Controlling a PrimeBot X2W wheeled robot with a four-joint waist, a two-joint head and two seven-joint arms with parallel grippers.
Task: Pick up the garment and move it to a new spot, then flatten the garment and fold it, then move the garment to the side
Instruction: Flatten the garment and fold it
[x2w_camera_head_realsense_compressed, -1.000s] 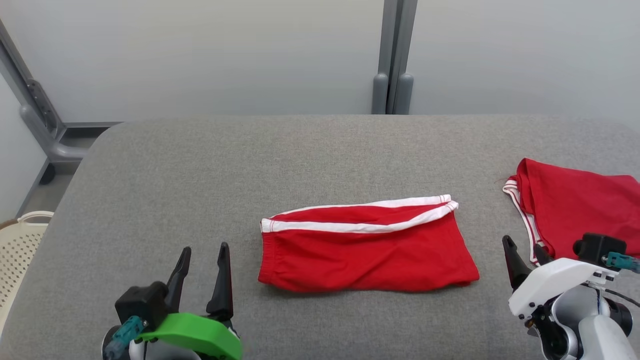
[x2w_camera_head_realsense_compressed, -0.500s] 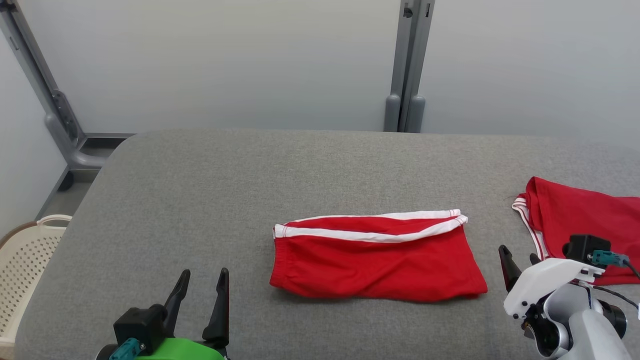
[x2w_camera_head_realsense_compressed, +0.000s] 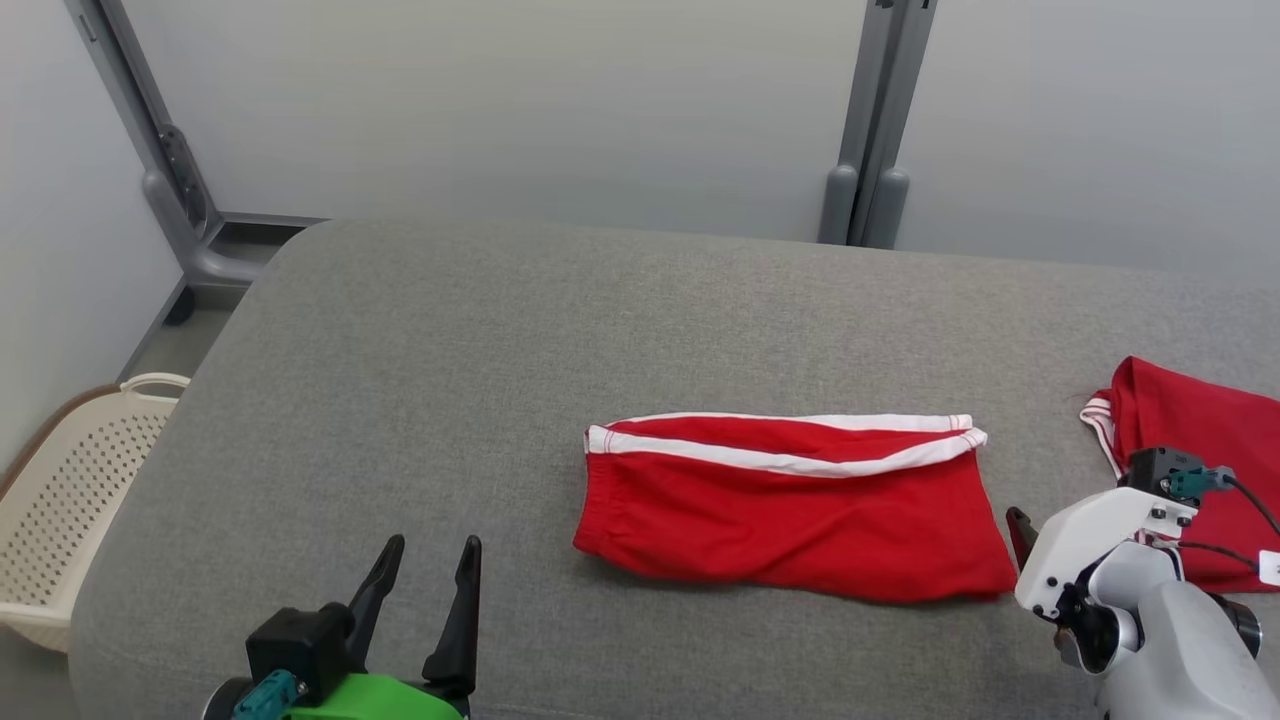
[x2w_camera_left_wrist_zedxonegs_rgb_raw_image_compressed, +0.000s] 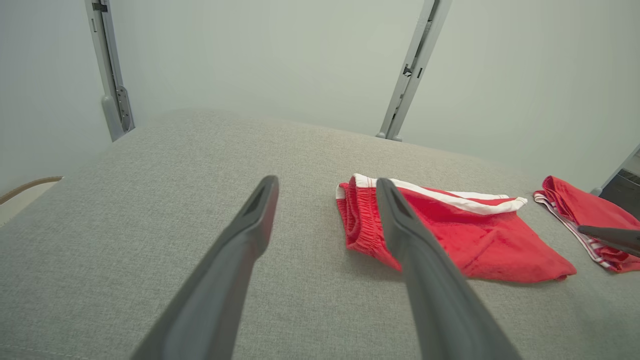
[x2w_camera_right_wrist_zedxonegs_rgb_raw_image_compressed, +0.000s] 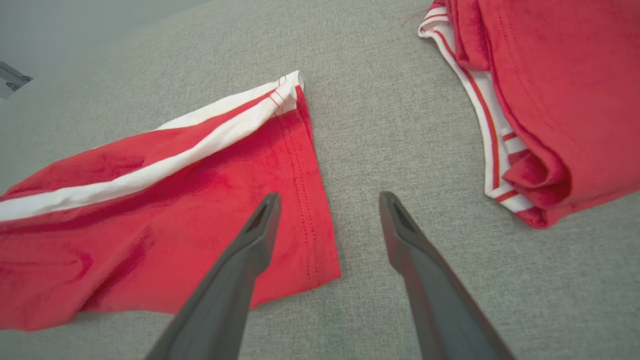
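On grey woven pad (x2w_camera_head_realsense_compressed: 450, 400): folded red shorts (x2w_camera_head_realsense_compressed: 790, 520), white-trimmed, roughly rectangular.

Red cloth shorts with a white side stripe (x2w_camera_head_realsense_compressed: 790, 510) lie folded flat, waistband end ahead and right of the left gripper (x2w_camera_head_realsense_compressed: 433, 548), hem end just beside the right gripper (x2w_camera_right_wrist_zedxonegs_rgb_raw_image_compressed: 327, 205).

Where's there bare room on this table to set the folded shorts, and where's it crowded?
Widest bare patch: grey table left of the red shorts, ahead of the left pincer. Also the far strip between shorts and wall. Crowded: right side, where the right pincer hangs over the narrow gap between shorts and second red garment.
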